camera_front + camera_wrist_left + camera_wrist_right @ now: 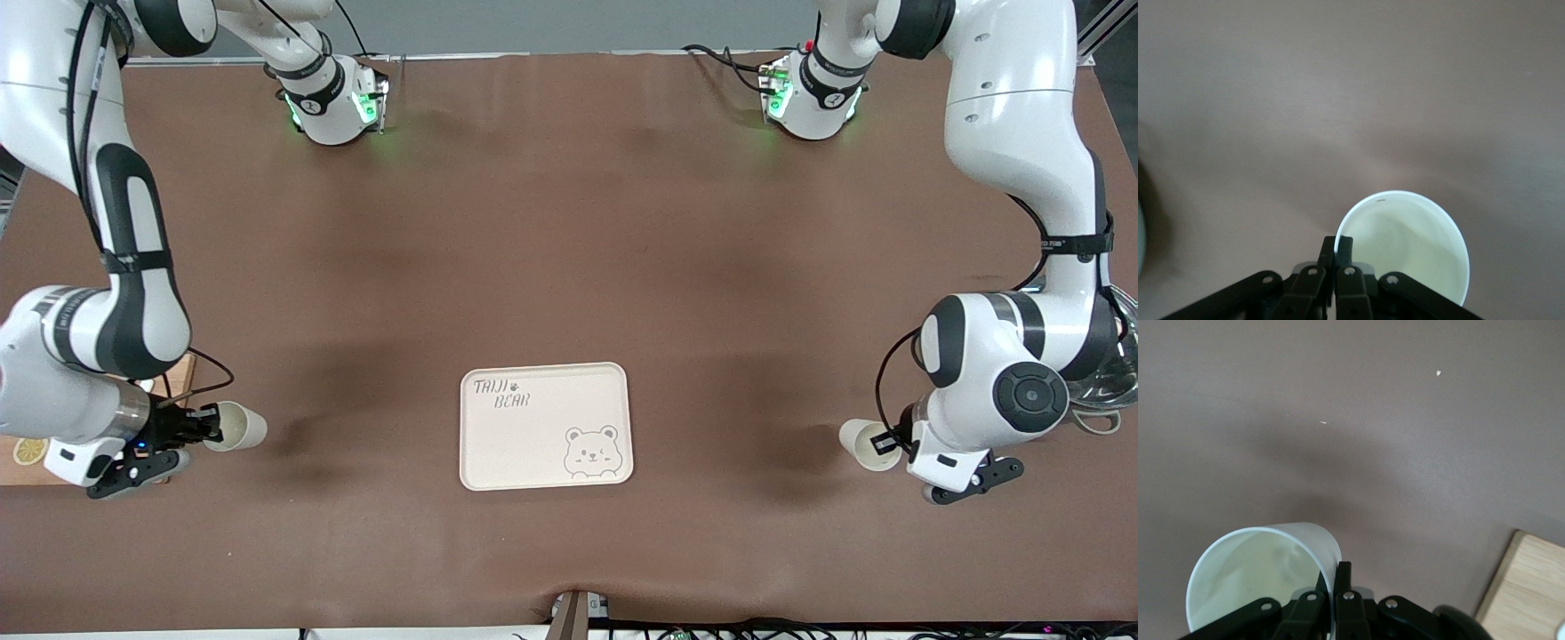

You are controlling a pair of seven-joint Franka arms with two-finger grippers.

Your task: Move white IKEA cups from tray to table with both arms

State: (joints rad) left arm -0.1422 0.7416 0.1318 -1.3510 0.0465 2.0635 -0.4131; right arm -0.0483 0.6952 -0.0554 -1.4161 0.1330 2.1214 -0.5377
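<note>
Placement is the step in hand: both white IKEA cups are off the tray, which lies bare on the table between the two arms, toward the front camera's edge. The right gripper is clamped on the rim wall of one cup over the cloth at the right arm's end of the table, beside a wooden cutting board; the cup appears tilted, mouth toward the wrist camera. The left gripper pinches the rim of the other cup over the cloth at the left arm's end, near a metal bowl. In each wrist view one finger sits inside the rim and one outside, fully closed on the thin wall. You should bring each cup level before lowering, set its base flat on the cloth, and part the fingers only once it rests; a tilted release would likely let it roll. Keep both well apart from the board and the bowl. Legible writing: "TAIJI" in grey on the tray, above a bear-face drawing. No marking on the cups can be read.
</note>
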